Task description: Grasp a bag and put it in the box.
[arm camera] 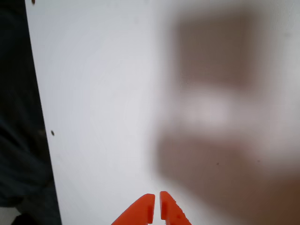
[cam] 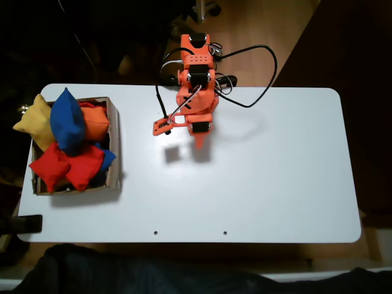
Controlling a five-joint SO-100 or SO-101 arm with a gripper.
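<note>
- The orange arm is sitting folded near the table's (cam: 275, 184) far edge in the fixed view, its gripper (arm camera: 155, 206) empty, fingertips pressed nearly together with a slim gap, over bare white tabletop
- The bag (cam: 66, 120) is lying in the box (cam: 114, 147) at the table's left end, piled on the red, orange and yellow beanbags
- Its long axis is running roughly up-down in that view, tilted a little, one point toward the far wall
- Judging from this, the placing looks done; nothing loose is waiting, so the next move is probably just resting
</note>
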